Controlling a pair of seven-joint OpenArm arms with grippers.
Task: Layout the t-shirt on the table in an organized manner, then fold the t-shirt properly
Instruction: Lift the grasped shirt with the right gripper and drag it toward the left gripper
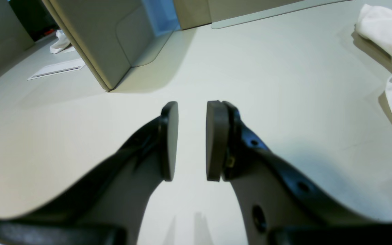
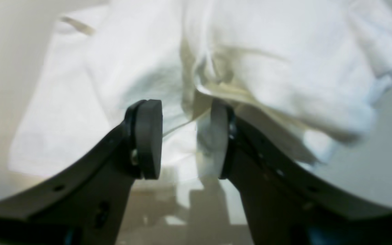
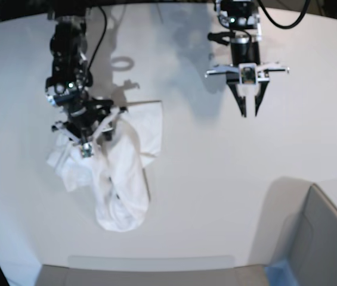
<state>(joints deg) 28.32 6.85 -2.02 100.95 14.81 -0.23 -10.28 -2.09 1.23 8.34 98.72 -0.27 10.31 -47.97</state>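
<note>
The t-shirt (image 3: 117, 179) lies bunched on the table (image 3: 216, 196), not yet spread; the layout step is in hand. Right gripper (image 2: 185, 143), jaws parted, sits directly over the t-shirt with nothing between the pads. Left gripper (image 1: 192, 139), well apart from the t-shirt, is parted and empty. Next: grasp an edge and spread it.

The t-shirt (image 3: 120, 173) is soft white cloth, creased and bunched, matt. The table (image 3: 216, 196) at its 3 o'clock is smooth, matt white (faint sheen in the left wrist view). The left gripper (image 1: 192, 141) has dull grey rubbery pads (image 1: 214, 139) on black, slightly glossy plastic fingers.
</note>
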